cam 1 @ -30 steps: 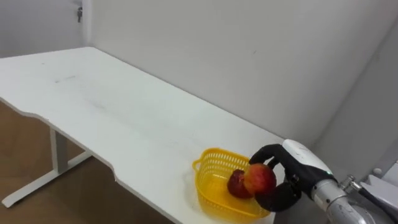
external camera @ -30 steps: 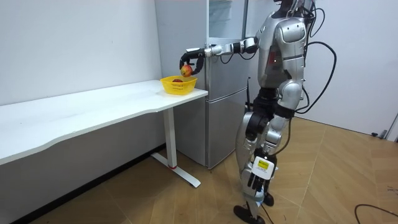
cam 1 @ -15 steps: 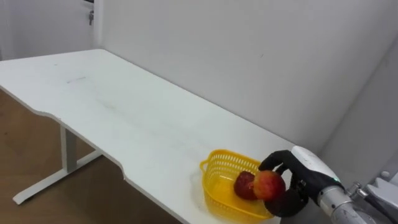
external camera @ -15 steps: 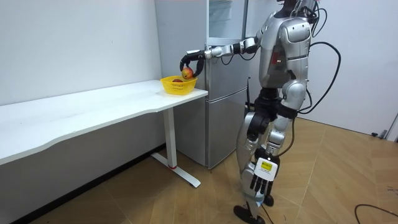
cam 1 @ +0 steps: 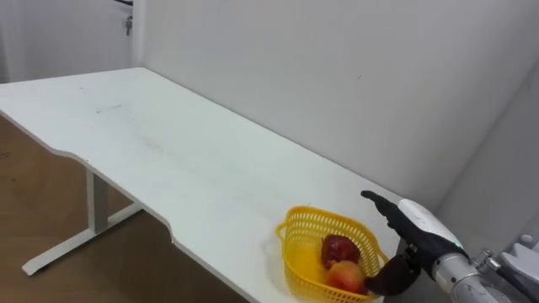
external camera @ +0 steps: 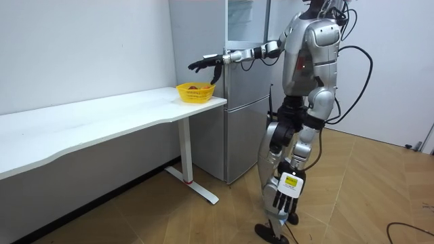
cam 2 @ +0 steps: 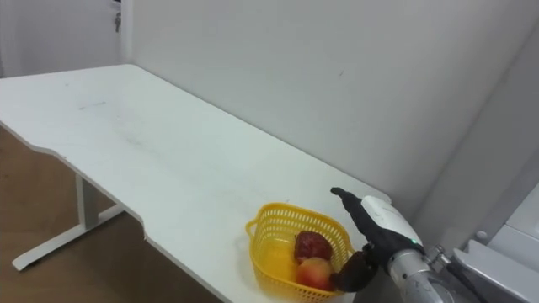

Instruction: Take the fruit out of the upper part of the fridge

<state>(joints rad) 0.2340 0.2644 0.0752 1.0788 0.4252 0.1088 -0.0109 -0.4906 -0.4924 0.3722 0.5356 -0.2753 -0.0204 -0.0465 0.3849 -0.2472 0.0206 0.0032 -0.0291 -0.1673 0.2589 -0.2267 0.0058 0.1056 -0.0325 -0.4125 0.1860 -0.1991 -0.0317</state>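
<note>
A long white table (cam 1: 168,160) ran across the frame; a yellow plastic mesh basket (cam 1: 296,257) stood on its lower-right end.

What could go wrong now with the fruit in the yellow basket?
1. The open right hand is close beside the yellow basket, with its thumb low by the rim. If it pulls back carelessly, it might catch the rim and tip the basket.
2. The basket sits near the edge of the white table. A bump could perhaps push it off, spilling the dark red fruit and the orange-red fruit.
</note>
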